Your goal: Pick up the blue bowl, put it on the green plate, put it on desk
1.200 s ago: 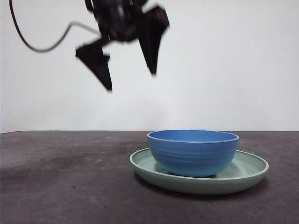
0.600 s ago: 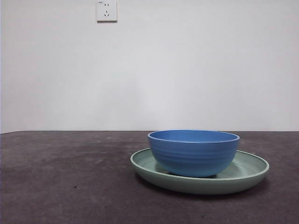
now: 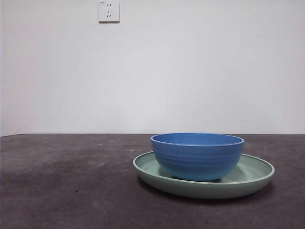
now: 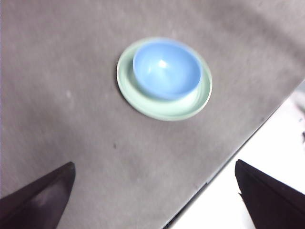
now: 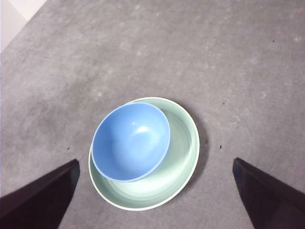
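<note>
The blue bowl [image 3: 197, 155] stands upright inside the green plate [image 3: 252, 174], off centre toward one side of it, on the desk [image 3: 66, 186]. The left wrist view shows the bowl [image 4: 166, 69] on the plate [image 4: 190, 105] from high above; my left gripper [image 4: 157, 198] is open, empty and far from them. The right wrist view shows the bowl [image 5: 130, 141] on the plate [image 5: 181, 162] from above; my right gripper [image 5: 155, 195] is open, empty and well above them. Neither gripper shows in the front view.
A white wall with a socket [image 3: 108, 10] stands behind the desk. The left wrist view shows the desk's edge [image 4: 238, 152] and a pale floor beyond it. Bare desk surface lies to the left of the plate in the front view.
One second ago an open gripper hung high at the upper left of the front view. It has risen out of that view. The bowl and plate have not moved.
</note>
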Controlling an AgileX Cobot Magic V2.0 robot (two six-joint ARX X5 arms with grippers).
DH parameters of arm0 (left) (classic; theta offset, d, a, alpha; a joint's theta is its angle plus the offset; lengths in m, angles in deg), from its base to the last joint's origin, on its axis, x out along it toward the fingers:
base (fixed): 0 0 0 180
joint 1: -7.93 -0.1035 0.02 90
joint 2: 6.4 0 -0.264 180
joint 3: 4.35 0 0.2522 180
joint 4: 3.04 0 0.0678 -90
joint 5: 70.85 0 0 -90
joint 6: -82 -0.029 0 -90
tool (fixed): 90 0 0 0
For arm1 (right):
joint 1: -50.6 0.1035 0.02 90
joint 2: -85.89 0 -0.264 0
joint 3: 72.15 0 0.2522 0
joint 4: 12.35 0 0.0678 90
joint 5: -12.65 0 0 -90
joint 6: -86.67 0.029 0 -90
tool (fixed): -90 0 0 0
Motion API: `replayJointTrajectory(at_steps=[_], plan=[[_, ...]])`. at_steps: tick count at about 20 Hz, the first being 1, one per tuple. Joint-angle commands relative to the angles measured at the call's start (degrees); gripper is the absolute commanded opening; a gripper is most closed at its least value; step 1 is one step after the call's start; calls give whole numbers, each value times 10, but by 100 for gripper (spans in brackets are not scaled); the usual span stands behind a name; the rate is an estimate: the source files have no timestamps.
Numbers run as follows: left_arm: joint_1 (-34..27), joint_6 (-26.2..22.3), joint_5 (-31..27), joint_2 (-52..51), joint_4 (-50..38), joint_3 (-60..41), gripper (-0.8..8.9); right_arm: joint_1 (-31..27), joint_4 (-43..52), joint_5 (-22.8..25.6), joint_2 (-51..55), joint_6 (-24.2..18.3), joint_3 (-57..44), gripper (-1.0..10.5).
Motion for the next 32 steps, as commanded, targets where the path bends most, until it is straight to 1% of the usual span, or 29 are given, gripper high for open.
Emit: replayJointTrajectory(at_steps=[1,5,7,8,10,13,16,20,23,28,31,32], plan=[[3,3,-2,0,-14,-7,625,2,2,-1,-6,-4,13,515],[3,3,-2,1,-39,-7,625,2,-2,-1,-9,3,13,515],[3,3,-2,1,-54,-7,625,2,-17,4,-25,26,13,515],[3,3,-2,1,-59,-7,625,2,-33,9,-41,31,13,515],[3,1,-2,1,-64,-7,625,2,-67,36,-87,29,13,515],[3,1,-2,1,-64,-7,625,2,-73,60,-169,22,12,515],[3,1,-2,1,-64,-7,625,3,-43,59,-244,22,12,515],[3,2,-2,1,-63,-7,625,12,-4,59,-317,22,12,515],[3,1,-2,1,-64,-7,625,31,25,60,-362,23,12,514],[3,2,-2,1,-65,-7,625,63,78,91,-440,24,12,514],[3,2,-2,1,-61,-7,625,75,97,91,-475,23,12,512],[3,2,-2,1,-61,-7,625,79,107,90,-485,23,12,469]])
